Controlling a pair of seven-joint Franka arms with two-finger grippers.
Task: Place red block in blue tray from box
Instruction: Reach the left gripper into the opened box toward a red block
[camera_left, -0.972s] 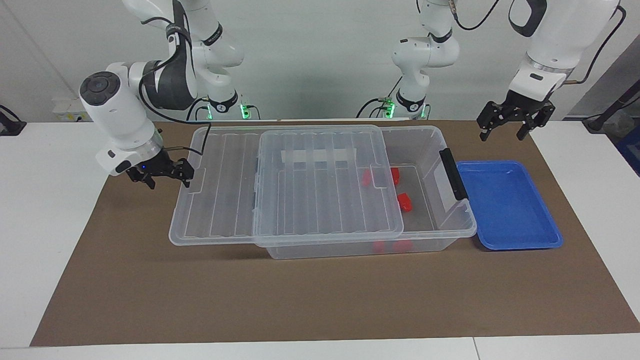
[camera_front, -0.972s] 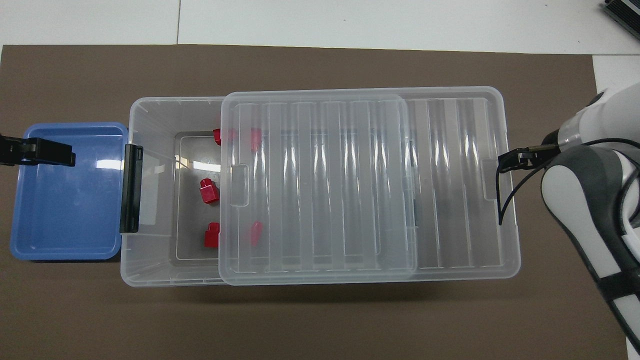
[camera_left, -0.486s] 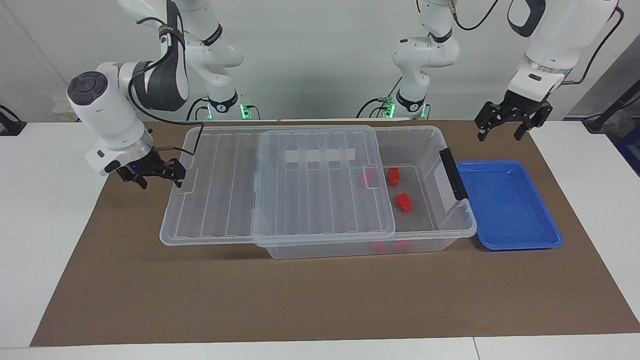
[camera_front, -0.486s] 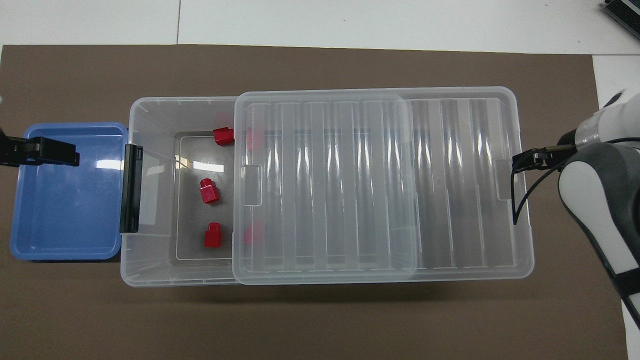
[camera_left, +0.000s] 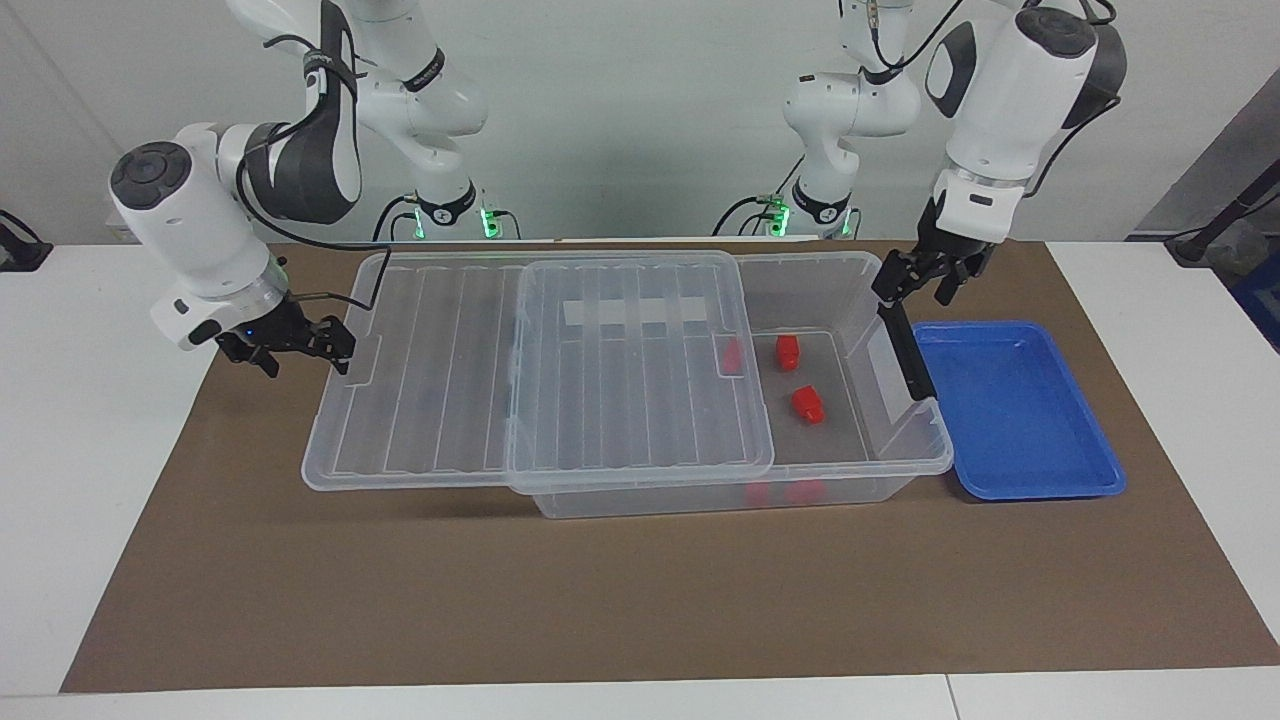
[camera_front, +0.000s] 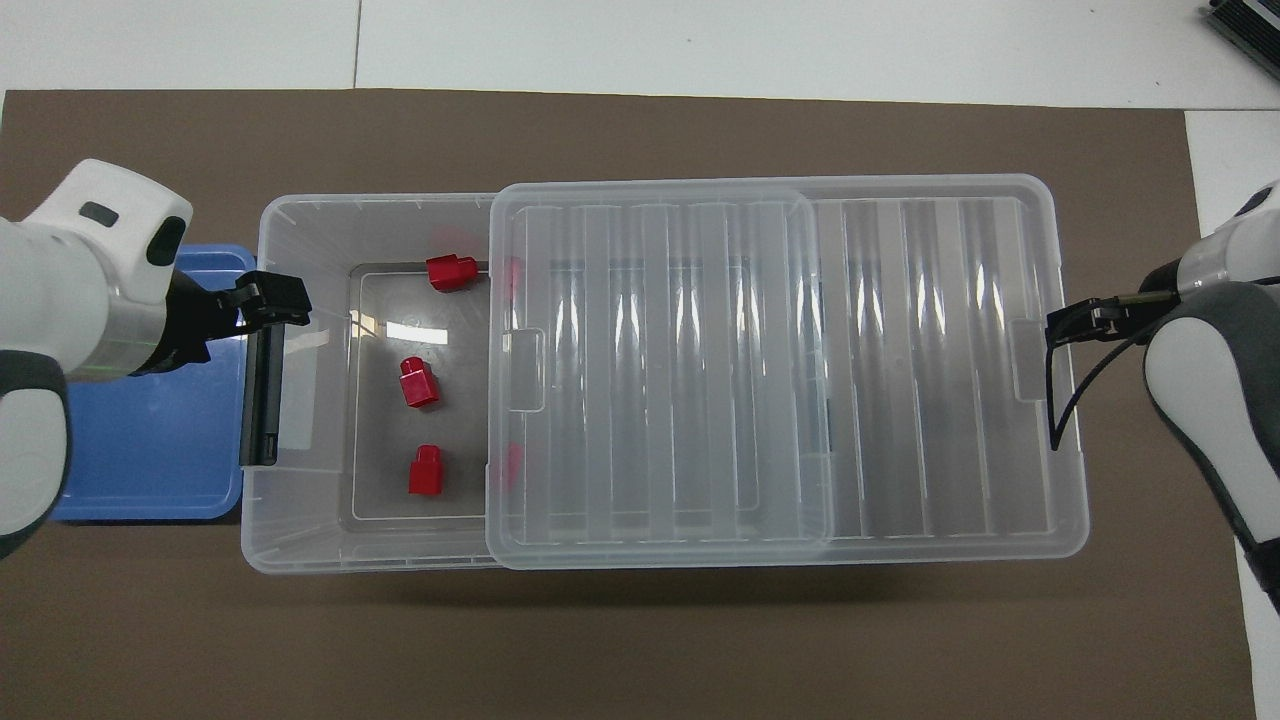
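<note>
The box is a clear bin in the middle of the table, also shown in the overhead view. Its ribbed lid is slid toward the right arm's end, leaving the black-handle end uncovered. Several red blocks lie inside: three in the open, others under the lid. The overhead view shows three uncovered. The blue tray is empty beside the handle end. My right gripper is open at the lid's end tab. My left gripper is open above the handle end.
Box and tray stand on a brown mat on a white table. The lid overhangs the box at the right arm's end. The left arm partly covers the tray in the overhead view.
My right gripper has pulled the lid farther toward the right arm's end, uncovering one red block more fully. My left gripper has moved from beside the tray to above the box's handle end.
</note>
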